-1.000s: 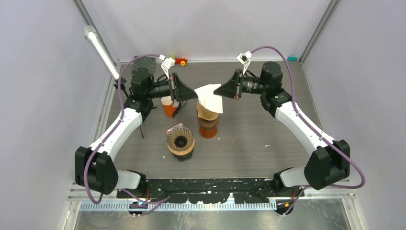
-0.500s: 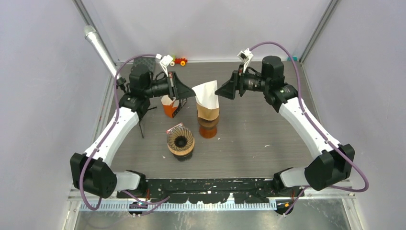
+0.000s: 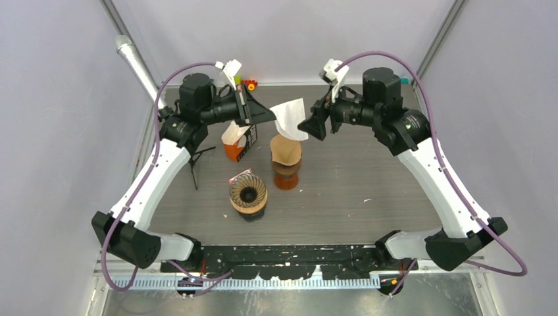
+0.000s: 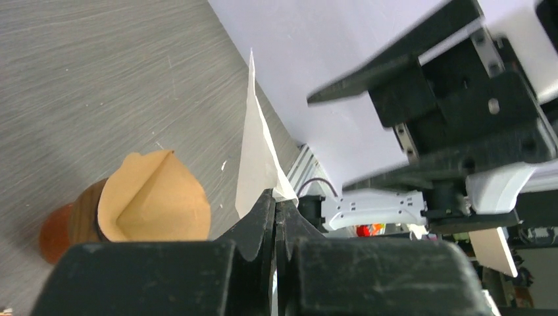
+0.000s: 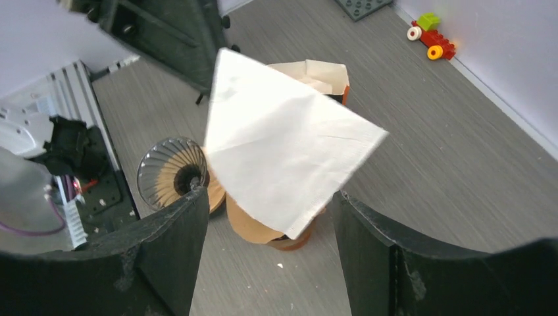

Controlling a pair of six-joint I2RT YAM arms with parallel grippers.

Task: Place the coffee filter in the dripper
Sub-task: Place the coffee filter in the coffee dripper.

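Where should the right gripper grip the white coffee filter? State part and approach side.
Probably the free corner of the white coffee filter, opposite the corner pinched by the shut left gripper. Bring the open right gripper in from the robot's right, one finger on each face: the filter hangs as a thin flat sheet, so only a pinch across its thickness would hold.

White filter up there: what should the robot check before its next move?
1. Left gripper shut on the white filter: ok.
2. Right gripper open: ok.
3. Dripper upright, mouth uncovered: ok.
4. Filter above the dripper: not ok, it hangs over the brown filter stack.
5. Filter opened into a cone: not ok, it looks flat.
6. Only one sheet taken: cannot tell.
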